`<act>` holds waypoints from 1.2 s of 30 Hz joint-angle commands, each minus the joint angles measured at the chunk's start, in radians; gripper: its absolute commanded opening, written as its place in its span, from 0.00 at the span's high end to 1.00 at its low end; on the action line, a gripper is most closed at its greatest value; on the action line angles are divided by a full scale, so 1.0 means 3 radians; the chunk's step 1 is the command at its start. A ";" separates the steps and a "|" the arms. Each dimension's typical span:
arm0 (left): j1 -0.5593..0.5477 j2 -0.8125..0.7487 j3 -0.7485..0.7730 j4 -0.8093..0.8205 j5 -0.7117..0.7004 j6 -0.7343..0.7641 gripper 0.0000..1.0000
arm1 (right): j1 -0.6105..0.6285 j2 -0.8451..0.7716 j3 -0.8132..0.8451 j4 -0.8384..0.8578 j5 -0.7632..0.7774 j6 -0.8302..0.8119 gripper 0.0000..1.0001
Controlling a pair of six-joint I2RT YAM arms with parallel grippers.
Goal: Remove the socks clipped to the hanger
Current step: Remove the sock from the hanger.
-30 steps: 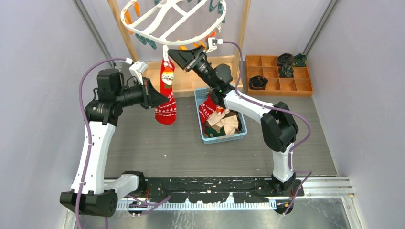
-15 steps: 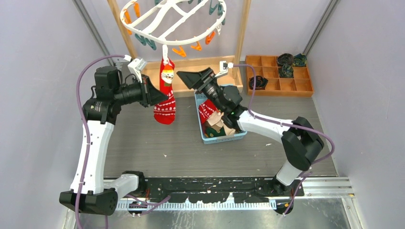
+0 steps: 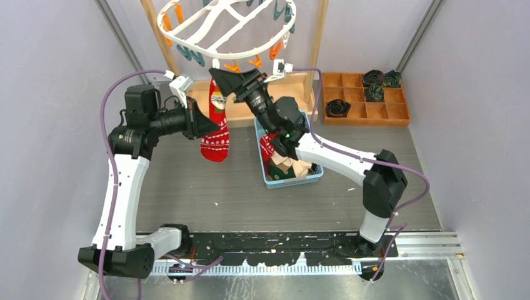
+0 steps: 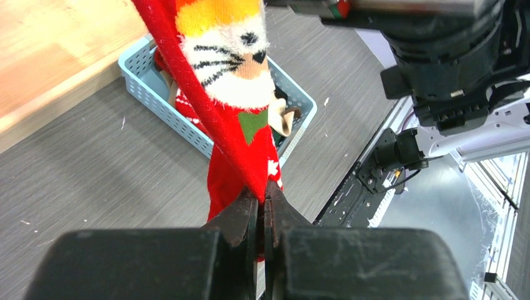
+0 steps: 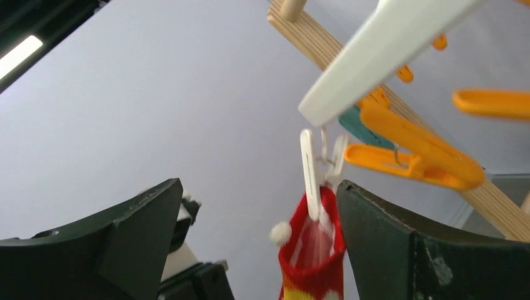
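Sock removal under way: the left claw (image 4: pixel 262 195) pinches the red sock (image 4: pixel 240 94) shut low down, above the table's far edge. The right claw (image 5: pixel 257 187), spread wide, frames the white clip (image 5: pixel 314 165) holding it to the hanger (image 5: pixel 381 53). Next, probably, it squeezes that clip open.

1. A robotics lab test cell: the left arm (image 3: pixel 122 194) and the right arm (image 3: pixel 337 159), white and black, stand bolted to a black mounting rail (image 3: pixel 281 240) at the near edge, with a purple cable (image 3: pixel 113 187) run along the left one.
2. Plain pale-lilac panels (image 3: pixel 56 94) wall in the grey work surface (image 3: pixel 206 194).
3. Household props are laid out on it: a white clip hanger (image 3: pixel 187 45) on a wooden rack (image 3: pixel 317 37) with a red sock (image 3: pixel 215 140), a blue basket (image 3: pixel 292 182) and a wooden compartment tray (image 3: pixel 381 112).
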 commanded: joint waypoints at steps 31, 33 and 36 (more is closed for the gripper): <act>-0.0019 -0.0154 0.0419 -0.0528 0.0044 0.0258 1.00 | -0.0257 0.0660 0.1171 -0.0500 -0.0431 0.0391 0.50; -0.0016 -0.0149 0.0427 -0.0533 0.0039 0.0261 1.00 | -0.0255 0.0633 0.1100 -0.0477 -0.0398 0.0380 0.48; -0.0016 -0.0141 0.0432 -0.0524 0.0033 0.0253 1.00 | -0.0252 0.0613 0.1060 -0.0469 -0.0402 0.0379 0.48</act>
